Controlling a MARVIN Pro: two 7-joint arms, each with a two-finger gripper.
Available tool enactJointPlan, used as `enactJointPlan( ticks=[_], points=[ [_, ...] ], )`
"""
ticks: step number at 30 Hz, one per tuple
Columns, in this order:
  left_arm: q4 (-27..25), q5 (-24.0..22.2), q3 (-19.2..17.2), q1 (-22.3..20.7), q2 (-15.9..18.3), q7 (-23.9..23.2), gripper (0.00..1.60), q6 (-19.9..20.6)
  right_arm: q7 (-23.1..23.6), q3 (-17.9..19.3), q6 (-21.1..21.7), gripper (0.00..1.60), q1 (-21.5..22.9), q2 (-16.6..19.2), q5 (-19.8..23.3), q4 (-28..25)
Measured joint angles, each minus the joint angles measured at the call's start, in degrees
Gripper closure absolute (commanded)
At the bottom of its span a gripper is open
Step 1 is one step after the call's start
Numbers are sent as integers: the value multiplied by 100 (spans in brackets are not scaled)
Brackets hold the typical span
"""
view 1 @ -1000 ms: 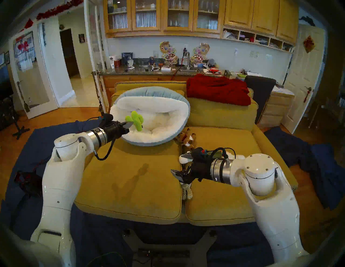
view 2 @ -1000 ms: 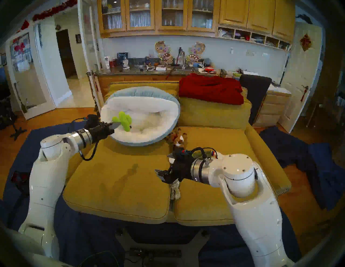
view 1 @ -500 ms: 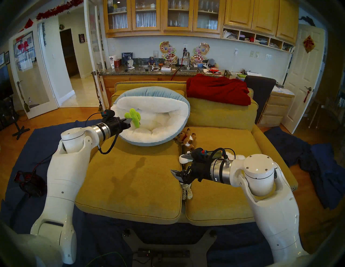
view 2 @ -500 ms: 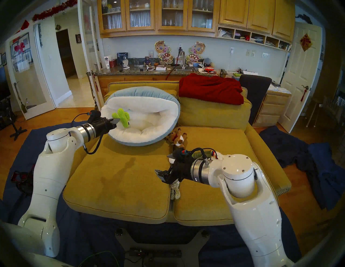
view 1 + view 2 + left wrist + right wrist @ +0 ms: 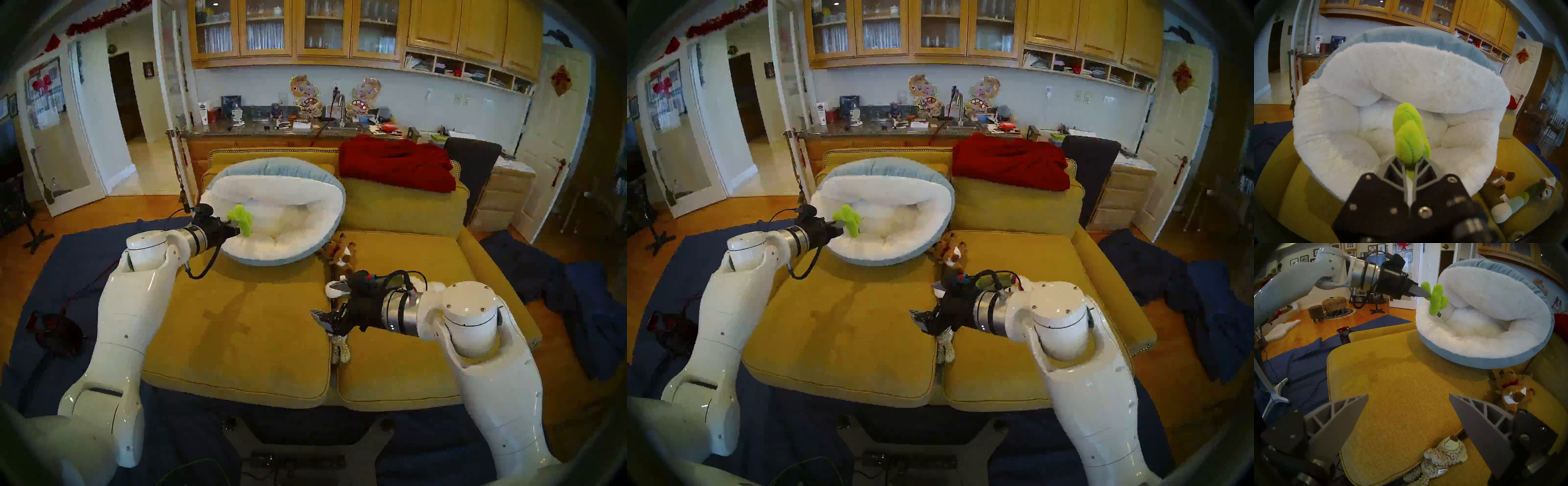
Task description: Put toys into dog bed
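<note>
You're looking at two glossy white arms with rounded shells dotted by small screws. Each ends in a silver cuff and a black wrist block fed by a looping black cable. The left pincer [image 5: 236, 228] and right pincer [image 5: 322, 319] carry grey ribbed, pointed fingers [image 5: 1480, 422].
</note>
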Motion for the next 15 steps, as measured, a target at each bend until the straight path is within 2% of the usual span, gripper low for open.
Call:
enactJointPlan(
  ticks=[15],
  points=[
    [522, 154, 11, -490, -152, 336, 160, 1, 0, -1, 0, 0, -3, -14, 0, 74]
  ],
)
